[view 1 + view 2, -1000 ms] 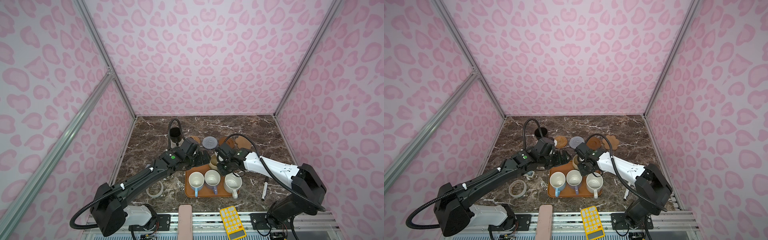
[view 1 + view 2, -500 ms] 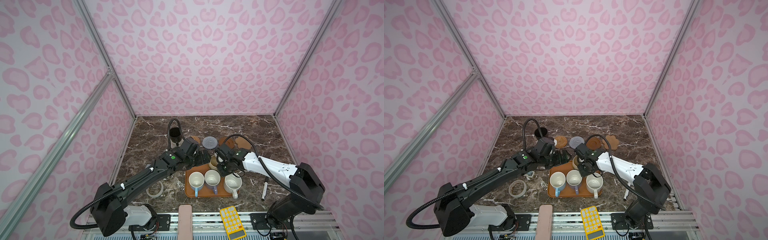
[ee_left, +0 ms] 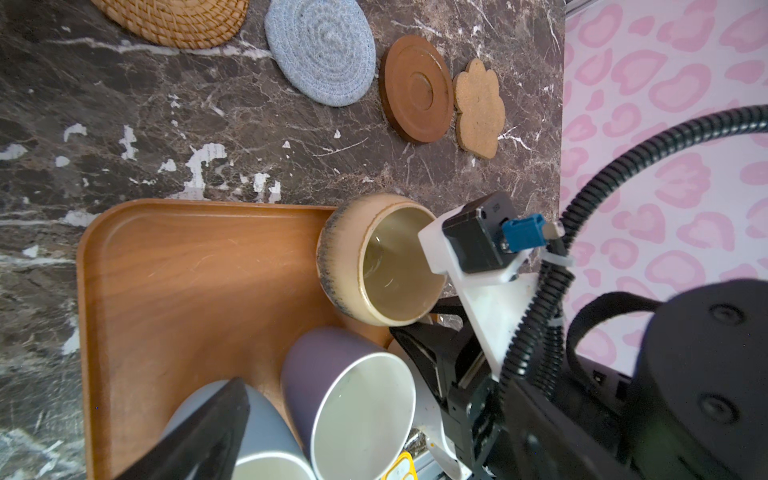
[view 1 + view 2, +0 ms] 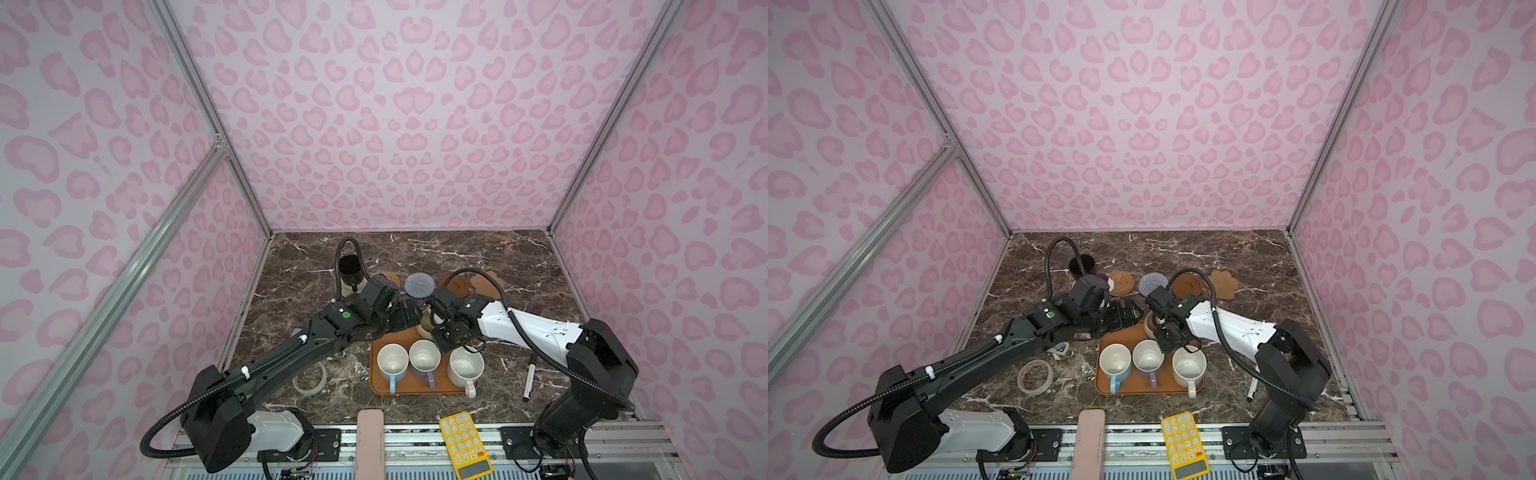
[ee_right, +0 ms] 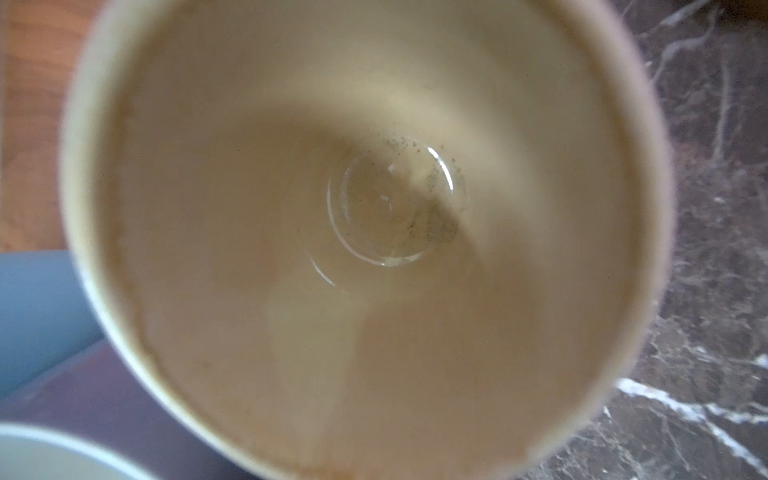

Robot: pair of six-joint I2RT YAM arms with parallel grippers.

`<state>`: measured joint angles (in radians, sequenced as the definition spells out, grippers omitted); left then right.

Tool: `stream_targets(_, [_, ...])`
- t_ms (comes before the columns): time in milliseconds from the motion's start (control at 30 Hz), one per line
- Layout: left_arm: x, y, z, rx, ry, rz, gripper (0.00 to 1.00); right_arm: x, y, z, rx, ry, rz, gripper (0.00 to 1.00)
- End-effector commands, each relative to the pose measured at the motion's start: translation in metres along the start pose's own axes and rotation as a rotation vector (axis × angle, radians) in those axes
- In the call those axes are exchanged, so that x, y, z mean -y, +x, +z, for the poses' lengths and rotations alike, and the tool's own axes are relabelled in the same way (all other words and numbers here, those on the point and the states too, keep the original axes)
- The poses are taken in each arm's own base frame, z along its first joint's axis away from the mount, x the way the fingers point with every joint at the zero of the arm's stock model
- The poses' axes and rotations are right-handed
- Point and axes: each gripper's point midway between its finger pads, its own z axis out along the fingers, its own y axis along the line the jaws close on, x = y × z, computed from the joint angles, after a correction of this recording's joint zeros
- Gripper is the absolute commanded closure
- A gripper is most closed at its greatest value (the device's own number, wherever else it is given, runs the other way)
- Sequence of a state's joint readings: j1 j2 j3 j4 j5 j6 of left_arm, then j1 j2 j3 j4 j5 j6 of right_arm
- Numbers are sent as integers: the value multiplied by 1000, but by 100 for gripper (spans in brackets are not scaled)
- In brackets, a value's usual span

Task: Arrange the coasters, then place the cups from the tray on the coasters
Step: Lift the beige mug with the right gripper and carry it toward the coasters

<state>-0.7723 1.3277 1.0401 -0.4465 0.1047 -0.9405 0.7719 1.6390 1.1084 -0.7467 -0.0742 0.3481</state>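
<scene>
The cream-yellow cup [image 3: 382, 266] sits at the middle of the far edge of the orange-brown tray [image 3: 187, 270]. My right gripper [image 4: 440, 328] is shut at its side, and the right wrist view looks straight down into this cup [image 5: 353, 228]. The handle is hidden. Light blue [image 4: 392, 360], lavender [image 4: 424, 357] and speckled white [image 4: 464, 365] cups stand in a row on the tray. The black cup [image 4: 350, 266] stands at the back left. Rattan [image 3: 174, 20], light blue [image 3: 320, 50], brown disc [image 3: 417, 89] and paw [image 3: 478, 108] coasters lie in a row behind the tray. My left gripper [image 4: 405, 313] hangs open and empty over the tray's far left corner.
A tape ring [image 4: 309, 378] lies left of the tray and a pen [image 4: 528, 376] lies to its right. A yellow calculator [image 4: 465, 444] and a pink bar [image 4: 370, 440] rest at the front edge. Pink walls close in the back and both sides.
</scene>
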Motion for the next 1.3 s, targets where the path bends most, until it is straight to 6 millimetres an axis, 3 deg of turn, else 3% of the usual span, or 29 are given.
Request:
stream_targets(0, [2,-5,-1,22,2,1,2,2,-23,-2,90,22,-1,89])
stream_targets(167, [1,-6,-5,34,-1,-2,2,-3,-30,-15,143,-5,4,100])
stream_targets(467, [4,-12,-10,63,-1,-7,2,-8,-34,-33,195,-51,34,100])
stream_targets(667, [0,-26,-26,131,-35,-23,3,-11,-46,-53,221,-54,76,100])
stream_targets(1067, [-22,-64,-67,232,-11,-106,3,-18,-99,-76,310,-33,181,100])
stream_targets(1267, [-29,-78,-69,227,16,-98,3,-29,-135,-81,362,-37,230,100])
